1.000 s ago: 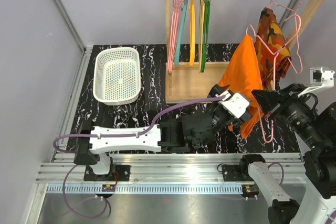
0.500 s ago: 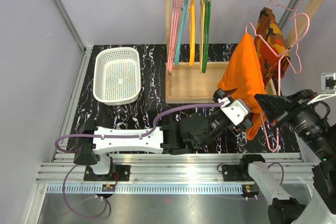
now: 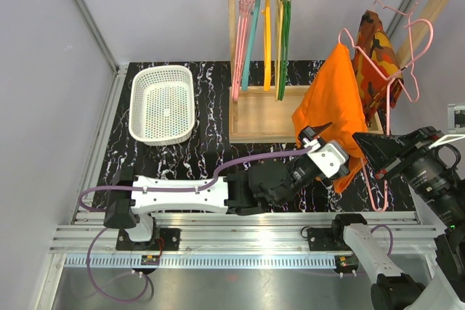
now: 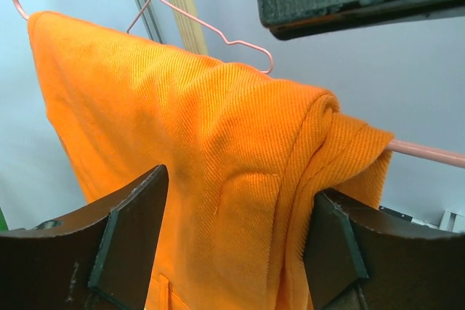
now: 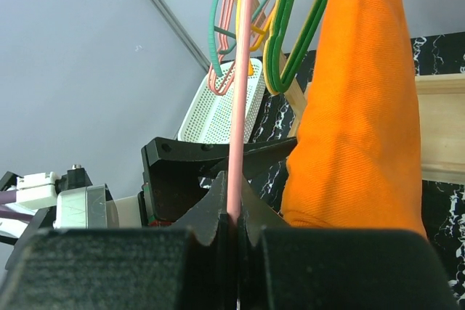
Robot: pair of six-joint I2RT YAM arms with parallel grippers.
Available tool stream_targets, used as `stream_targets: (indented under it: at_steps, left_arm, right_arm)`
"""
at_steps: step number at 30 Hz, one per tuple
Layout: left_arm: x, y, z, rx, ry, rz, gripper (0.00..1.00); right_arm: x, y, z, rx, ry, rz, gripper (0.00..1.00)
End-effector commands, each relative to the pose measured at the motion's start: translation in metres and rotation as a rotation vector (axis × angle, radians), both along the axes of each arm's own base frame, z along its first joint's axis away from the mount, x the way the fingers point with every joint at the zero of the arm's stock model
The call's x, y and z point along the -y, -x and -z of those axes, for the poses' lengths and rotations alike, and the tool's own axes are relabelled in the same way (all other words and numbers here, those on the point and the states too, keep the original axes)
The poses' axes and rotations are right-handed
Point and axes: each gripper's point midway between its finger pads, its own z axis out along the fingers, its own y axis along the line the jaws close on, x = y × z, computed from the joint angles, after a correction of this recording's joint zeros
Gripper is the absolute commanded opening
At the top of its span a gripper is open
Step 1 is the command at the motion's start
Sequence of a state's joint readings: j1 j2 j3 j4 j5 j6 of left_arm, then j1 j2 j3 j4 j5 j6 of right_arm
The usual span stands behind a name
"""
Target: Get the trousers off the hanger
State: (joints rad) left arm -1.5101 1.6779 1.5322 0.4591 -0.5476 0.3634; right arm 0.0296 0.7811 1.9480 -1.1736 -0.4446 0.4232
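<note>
The left gripper (image 4: pixel 240 192) has its jaws set fairly wide, with a thick fold of the trousers (image 3: pixel 336 99) filling the gap and pressing against both dark fingers (image 4: pixel 131 234). The right gripper (image 5: pixel 234 212) has its jaws closed tight on the thin pink wire of the hanger (image 5: pixel 242 70).

In the top view the trousers sit at the right centre of the frame, draped over the hanger. Their long axis runs from the upper part of the frame down towards the lower right, where the left gripper meets them. The hanger also runs top to bottom, its hook at the upper end and its lower wire held by the right gripper.
</note>
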Motion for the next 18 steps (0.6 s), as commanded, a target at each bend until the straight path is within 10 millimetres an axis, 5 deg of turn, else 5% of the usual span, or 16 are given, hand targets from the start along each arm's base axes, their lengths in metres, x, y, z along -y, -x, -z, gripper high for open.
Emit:
stream_targets:
  at_steps: [1, 9, 18]
  left_arm:
    - [-0.019, -0.009, -0.022, 0.005, 0.084, -0.051, 0.70]
    - [-0.024, -0.023, -0.008, 0.011, 0.057, -0.143, 0.69]
    - [-0.014, -0.026, -0.019, -0.028, 0.128, -0.161, 0.78]
  right_arm:
    - [0.006, 0.007, -0.057, 0.277, 0.035, 0.033, 0.00]
    - [-0.001, 0.016, -0.071, 0.322, -0.002, -0.011, 0.00]
    - [-0.006, 0.023, -0.077, 0.344, -0.034, -0.040, 0.00]
